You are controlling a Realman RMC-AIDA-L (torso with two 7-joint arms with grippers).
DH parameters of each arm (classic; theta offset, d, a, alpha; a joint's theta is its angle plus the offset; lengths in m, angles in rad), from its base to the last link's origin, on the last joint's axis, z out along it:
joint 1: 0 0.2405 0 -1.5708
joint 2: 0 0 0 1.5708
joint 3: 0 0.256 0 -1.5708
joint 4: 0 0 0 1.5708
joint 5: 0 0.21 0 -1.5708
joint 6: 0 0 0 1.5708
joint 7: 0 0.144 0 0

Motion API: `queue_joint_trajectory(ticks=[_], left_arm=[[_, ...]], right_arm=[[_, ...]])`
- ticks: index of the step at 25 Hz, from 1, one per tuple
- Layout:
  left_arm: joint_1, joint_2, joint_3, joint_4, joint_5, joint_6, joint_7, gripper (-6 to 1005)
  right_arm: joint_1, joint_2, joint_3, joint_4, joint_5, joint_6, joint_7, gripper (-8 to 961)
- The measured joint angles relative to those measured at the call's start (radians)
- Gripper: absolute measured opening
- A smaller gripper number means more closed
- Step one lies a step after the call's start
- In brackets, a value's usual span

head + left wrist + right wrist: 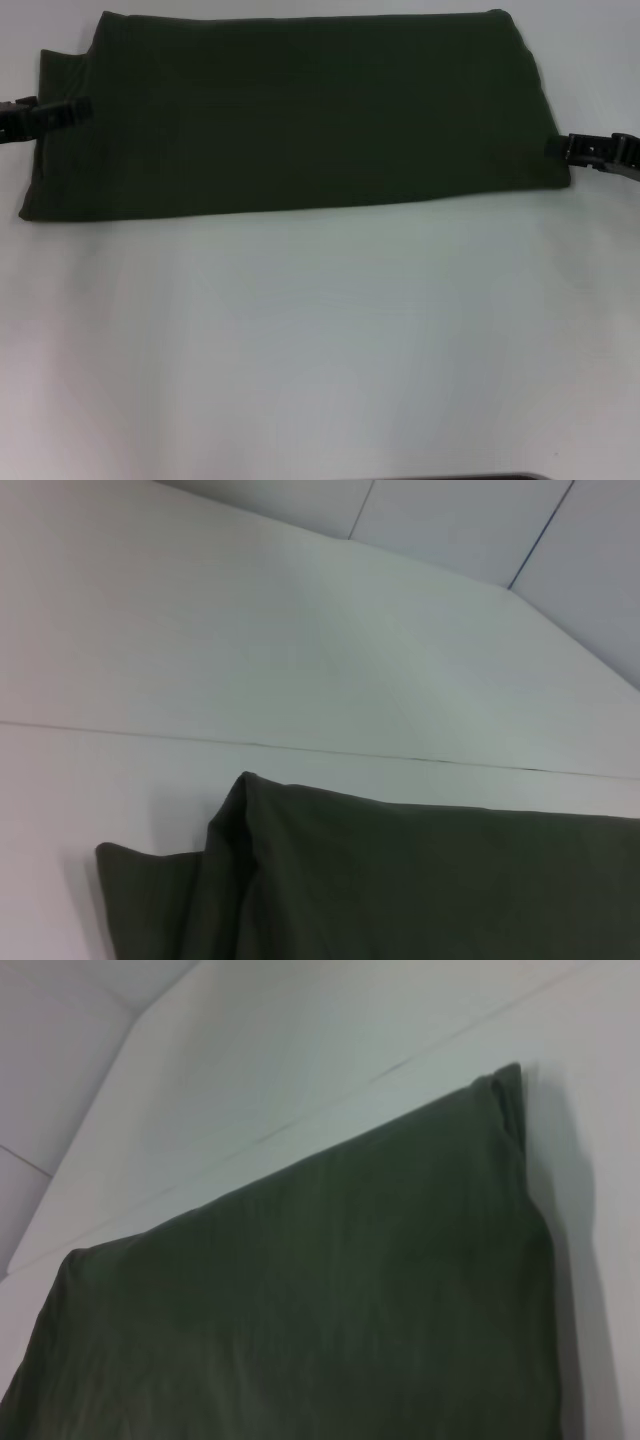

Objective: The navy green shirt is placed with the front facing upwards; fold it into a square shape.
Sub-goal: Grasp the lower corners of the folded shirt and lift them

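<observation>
Shirt (290,115), plain green side up, lies as a wide band across the far worktop (320,340), long axis left to right. I see the left gripper (82,108) at one short end, the right gripper (556,147) at the other; I cannot tell whether either pair of fingers is pinching cloth.

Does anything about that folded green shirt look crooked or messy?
Slightly. The shirt lies as a wide band, and at its left end an under layer sticks out past the top fold, so that edge is stepped. The left gripper and right gripper sit at its ends.
</observation>
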Motion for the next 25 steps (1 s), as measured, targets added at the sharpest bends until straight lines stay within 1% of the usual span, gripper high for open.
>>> queue_joint_trajectory(ticks=[8,15,21,25], left_arm=[[-0.002,0.0,0.0,0.0,0.002,-0.004,0.0,900],[-0.002,-0.001,0.0,0.0,0.002,-0.005,0.0,900],[-0.004,-0.002,0.001,0.0,0.002,-0.006,0.0,900],[-0.005,-0.002,0.0,0.0,0.002,-0.008,0.0,901]], right_arm=[[-0.007,0.001,-0.003,0.01,0.0,0.021,0.001,593],[-0.014,-0.003,0.001,0.01,0.0,0.022,0.001,594],[-0.014,0.004,-0.003,0.012,0.0,0.026,0.001,594],[-0.006,0.006,-0.004,0.03,0.0,0.032,0.0,594]])
